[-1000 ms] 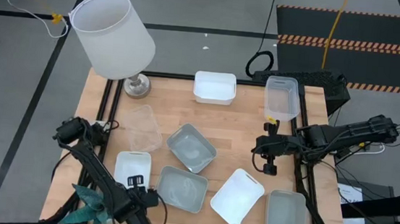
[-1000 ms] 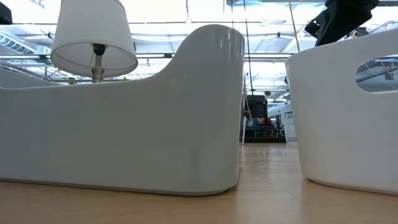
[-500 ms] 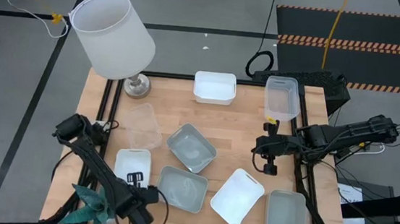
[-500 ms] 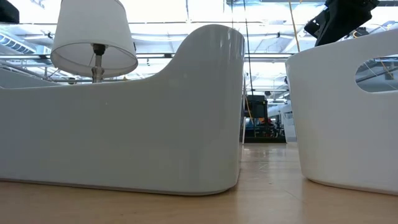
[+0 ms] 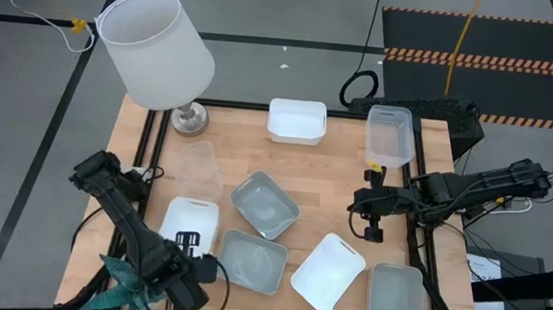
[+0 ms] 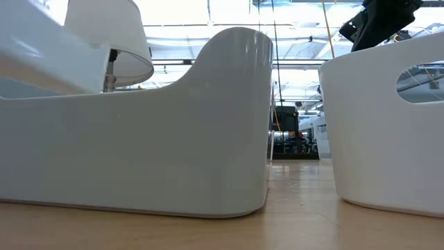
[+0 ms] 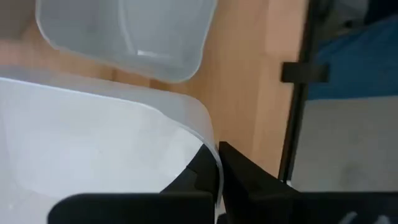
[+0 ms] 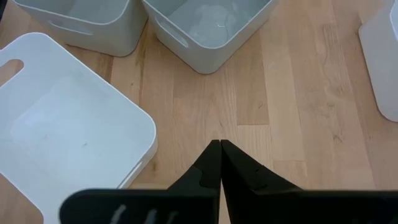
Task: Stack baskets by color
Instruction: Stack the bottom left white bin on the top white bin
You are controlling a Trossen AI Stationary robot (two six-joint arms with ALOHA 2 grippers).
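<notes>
My left gripper (image 5: 189, 242) is shut on a white basket (image 5: 188, 222) at the table's near left, holding it above the wood. A clear basket (image 5: 200, 166) lies just beyond it. Two grey-green baskets (image 5: 264, 202) (image 5: 252, 261) sit mid-table, and a third (image 5: 396, 301) sits at the near right. A second white basket (image 5: 328, 272) lies near the front, and another (image 5: 297, 120) stands at the far edge beside a clear one (image 5: 391, 135). My right gripper (image 5: 371, 230) hovers shut at the right, touching nothing. My left gripper pinches the rim of the white basket's near short wall (image 7: 209, 144), one finger inside the basket and one outside. The fingers point down from above. The basket is lifted off the table and hangs tilted (image 6: 41, 48).
A big white lampshade on a metal foot (image 5: 155, 49) stands at the far left corner. A teal plant is at the near left edge by my left arm. Bare wood (image 5: 339, 186) shows in the table's middle and far part.
My left gripper has gone up with the white basket. The basket has come off the table, now hangs tilted and rises into the low view's upper left. My right arm has kept still.
</notes>
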